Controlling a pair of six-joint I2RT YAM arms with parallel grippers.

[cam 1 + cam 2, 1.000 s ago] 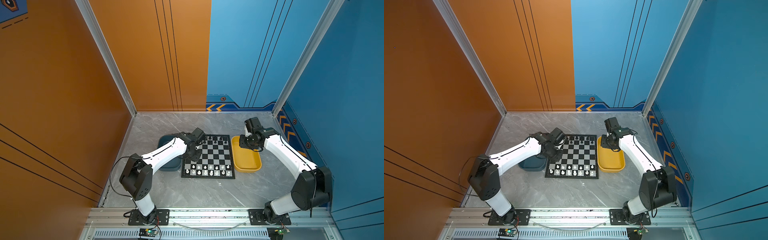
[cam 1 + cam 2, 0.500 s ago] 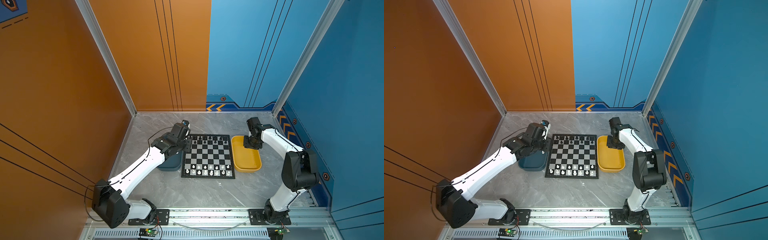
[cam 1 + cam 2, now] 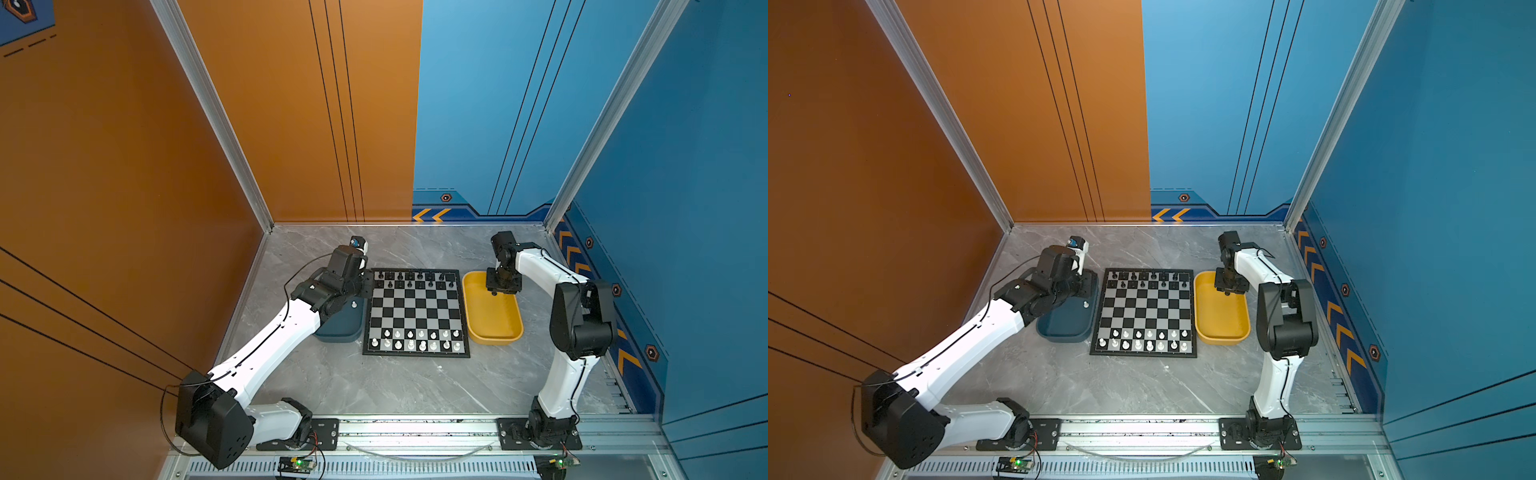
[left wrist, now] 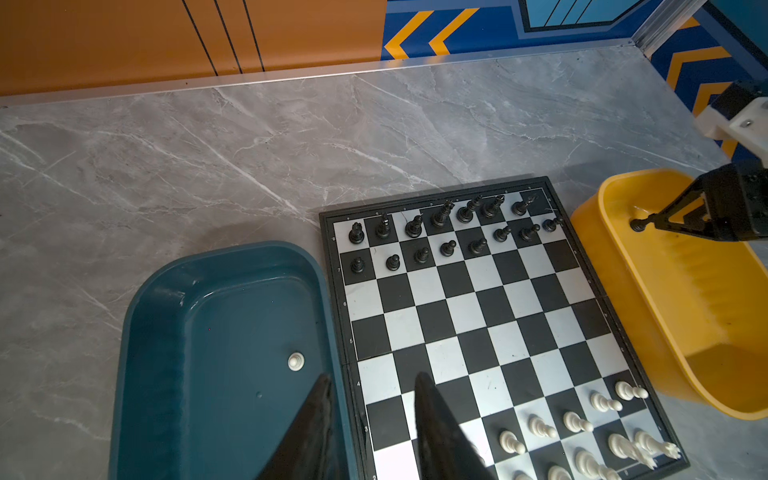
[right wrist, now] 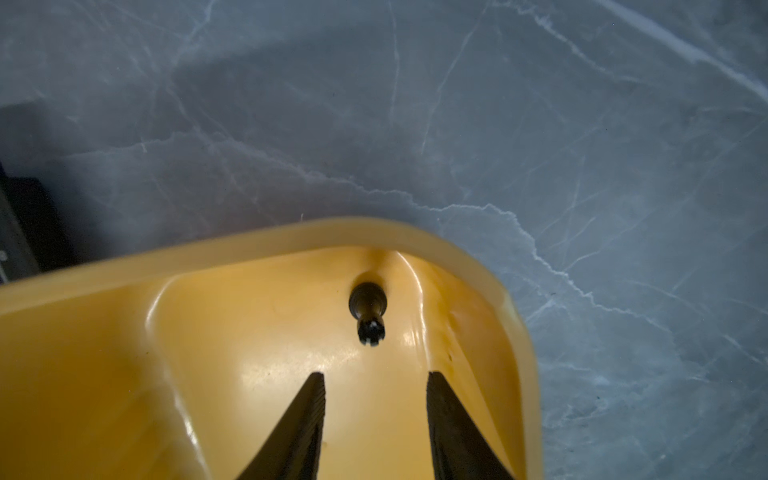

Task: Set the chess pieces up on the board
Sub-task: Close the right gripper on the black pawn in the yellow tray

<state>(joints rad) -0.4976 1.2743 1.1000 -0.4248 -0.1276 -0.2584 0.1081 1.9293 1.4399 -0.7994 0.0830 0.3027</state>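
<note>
Middle of the board (image 3: 417,309) is wide open; blue tray (image 3: 336,337) at its 9 o'clock edge, yellow tray (image 3: 494,339) at 3. Jaws apart, empty: left gripper (image 4: 372,376) over the blue rim, right gripper (image 5: 376,374) near the yellow tray's black piece (image 5: 368,309).

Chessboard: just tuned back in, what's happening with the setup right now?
The board is nearly set: black pieces line the far two rows, white pieces the near two. One white piece sits in the dark blue tray; the left gripper hovers over that tray's board-side edge, jaws open and empty. One black piece is in the yellow tray; the right gripper is over that tray, jaws open, the piece just ahead of them, not gripped.
</note>
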